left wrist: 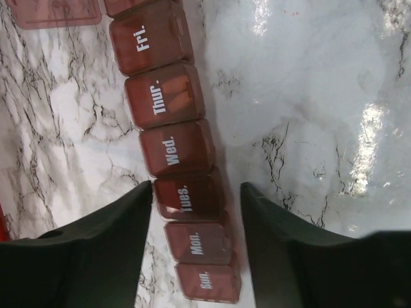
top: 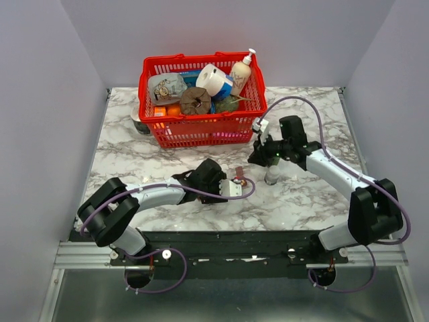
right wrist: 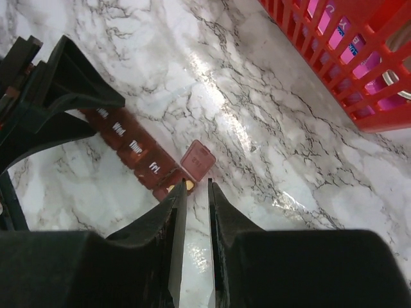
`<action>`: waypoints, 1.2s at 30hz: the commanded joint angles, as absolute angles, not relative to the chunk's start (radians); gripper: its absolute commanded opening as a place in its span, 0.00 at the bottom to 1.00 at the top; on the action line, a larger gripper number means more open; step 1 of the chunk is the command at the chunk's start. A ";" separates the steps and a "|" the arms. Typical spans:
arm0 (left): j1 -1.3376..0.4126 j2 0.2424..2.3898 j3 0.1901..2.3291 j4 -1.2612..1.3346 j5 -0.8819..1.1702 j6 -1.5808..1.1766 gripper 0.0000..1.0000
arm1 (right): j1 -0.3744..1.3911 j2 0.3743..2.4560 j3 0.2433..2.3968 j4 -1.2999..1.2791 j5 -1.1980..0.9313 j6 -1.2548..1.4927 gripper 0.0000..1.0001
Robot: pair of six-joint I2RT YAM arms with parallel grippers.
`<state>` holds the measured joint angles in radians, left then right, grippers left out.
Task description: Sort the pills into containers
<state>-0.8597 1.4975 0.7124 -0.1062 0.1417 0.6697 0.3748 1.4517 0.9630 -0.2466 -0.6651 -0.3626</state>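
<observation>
Two jaws of the right gripper are almost pressed together, with only a thin gap. We see a tiny yellow bit below their tips, in the strip's open end compartment. Just past the tips is the strip, its end lid flipped open. The left gripper has a jaw on each side of the strip at "Tues."; we cannot tell if they squeeze it. The strip lies on the table, near the basket.
</observation>
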 commanded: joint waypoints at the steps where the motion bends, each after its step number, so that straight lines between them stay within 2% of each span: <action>1: -0.864 1.526 0.727 -0.129 0.132 0.695 0.51 | 0.416 1.492 0.931 -0.135 -0.523 -0.310 0.27; 4: -0.865 1.513 0.715 -0.129 0.140 0.696 0.40 | 0.431 1.525 0.939 -0.132 -0.508 -0.305 0.27; 9: -0.874 1.486 0.693 -0.126 0.152 0.709 0.35 | 0.440 1.577 0.994 -0.186 -0.502 -0.313 0.26; 21: -0.908 1.414 0.632 -0.120 0.192 0.765 0.34 | 0.482 1.644 1.048 -0.376 -0.528 -0.508 0.24; 36: -0.908 1.407 0.632 -0.120 0.196 0.769 0.33 | 0.561 1.687 1.081 -0.456 -0.552 -0.548 0.22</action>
